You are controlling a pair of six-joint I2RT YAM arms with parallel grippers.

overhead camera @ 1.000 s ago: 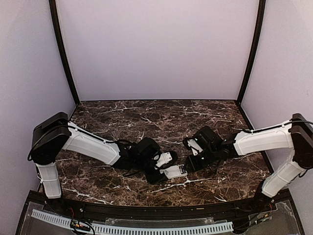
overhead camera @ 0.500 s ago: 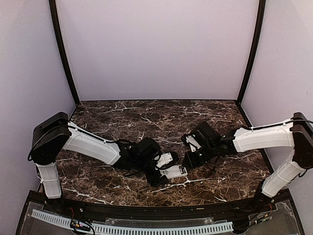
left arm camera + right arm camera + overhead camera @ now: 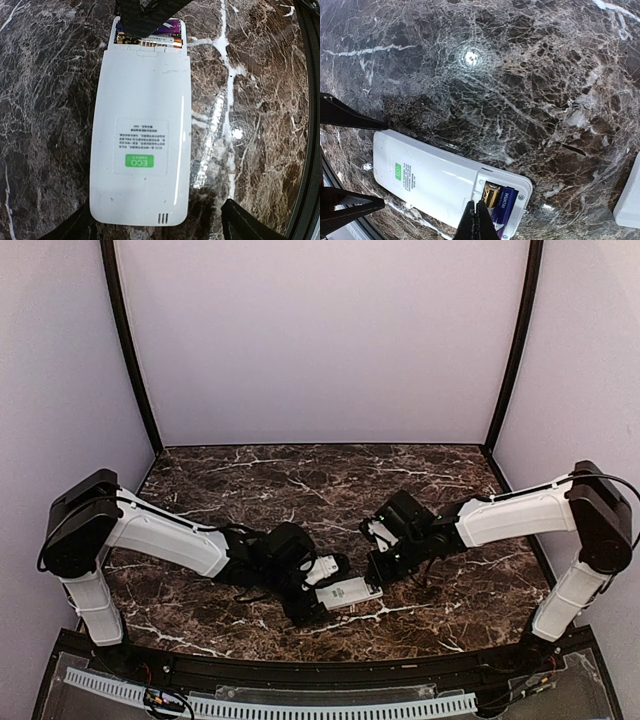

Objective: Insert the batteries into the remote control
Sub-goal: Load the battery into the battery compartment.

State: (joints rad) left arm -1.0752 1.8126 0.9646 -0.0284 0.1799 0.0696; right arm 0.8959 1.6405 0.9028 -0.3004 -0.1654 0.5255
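The white remote control (image 3: 349,592) lies back up on the marble, a green label on its back (image 3: 142,125). Its battery compartment at one end is uncovered, and purple batteries (image 3: 167,31) with a gold end (image 3: 505,205) lie inside. My left gripper (image 3: 159,231) is open, its fingers on either side of the remote's closed end without touching it (image 3: 322,589). My right gripper (image 3: 479,220) is shut with nothing in it. Its tips hover at the rim of the open compartment (image 3: 377,577).
A flat white piece (image 3: 627,200) lies on the marble just beyond the remote's open end, at the right edge of the right wrist view. Dark marble table (image 3: 330,480) spreads behind both arms, bounded by pale walls.
The right gripper has closed fully and shifted left over the remote's open end. The left gripper's fingers have spread wider. The remote has stayed where it was.
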